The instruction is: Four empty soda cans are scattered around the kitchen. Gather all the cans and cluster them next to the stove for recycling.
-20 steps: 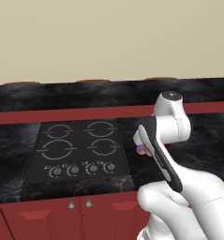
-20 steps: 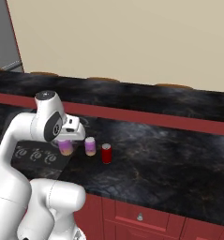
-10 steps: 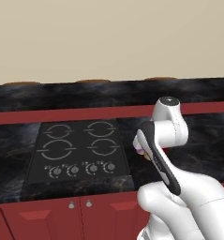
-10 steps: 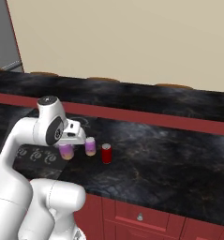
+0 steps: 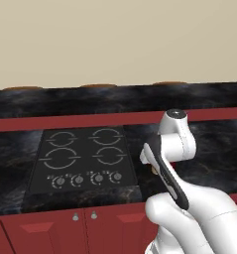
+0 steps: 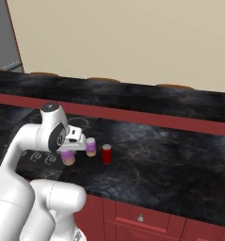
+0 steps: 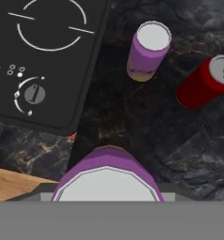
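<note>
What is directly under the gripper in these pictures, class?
A purple can sits right below the gripper, beside the stove; its silver top and purple shoulder show. Its lower body, and the counter it may rest on, are covered, so contact cannot be told.

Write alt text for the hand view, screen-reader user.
Looking down the gripper: a purple can sits right at the hand at the bottom, above the black marbled counter. Beyond it stand another purple can and a red can, with the black stove and one knob to the left.
</note>
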Motion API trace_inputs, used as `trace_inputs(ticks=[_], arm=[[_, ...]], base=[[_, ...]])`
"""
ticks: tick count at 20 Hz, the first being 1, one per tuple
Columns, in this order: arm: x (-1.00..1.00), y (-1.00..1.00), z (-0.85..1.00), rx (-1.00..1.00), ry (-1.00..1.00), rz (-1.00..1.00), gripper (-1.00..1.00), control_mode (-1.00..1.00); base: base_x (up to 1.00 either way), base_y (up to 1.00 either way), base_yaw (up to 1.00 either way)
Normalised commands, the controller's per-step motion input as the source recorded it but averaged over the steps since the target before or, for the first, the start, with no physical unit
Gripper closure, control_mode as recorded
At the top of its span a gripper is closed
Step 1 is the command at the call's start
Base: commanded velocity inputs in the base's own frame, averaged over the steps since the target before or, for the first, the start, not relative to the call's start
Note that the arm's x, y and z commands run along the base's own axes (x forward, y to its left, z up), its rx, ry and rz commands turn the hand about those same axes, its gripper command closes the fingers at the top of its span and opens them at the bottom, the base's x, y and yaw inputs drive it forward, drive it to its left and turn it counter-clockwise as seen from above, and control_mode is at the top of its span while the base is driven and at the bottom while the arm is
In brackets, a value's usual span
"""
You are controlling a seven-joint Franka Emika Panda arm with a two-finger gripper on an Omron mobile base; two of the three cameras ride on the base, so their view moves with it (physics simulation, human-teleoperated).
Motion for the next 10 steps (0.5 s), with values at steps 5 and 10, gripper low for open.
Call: trace_inputs(ticks=[5,10], arm=[[0.21,0.00,-0.26,0.00,0.02,0.00,1.00,-1.00],[0.21,0.00,-0.18,0.00,0.03,0.00,1.00,-1.00]], base=[[0.00,0.00,0.00],[0.00,0.00,0.00]])
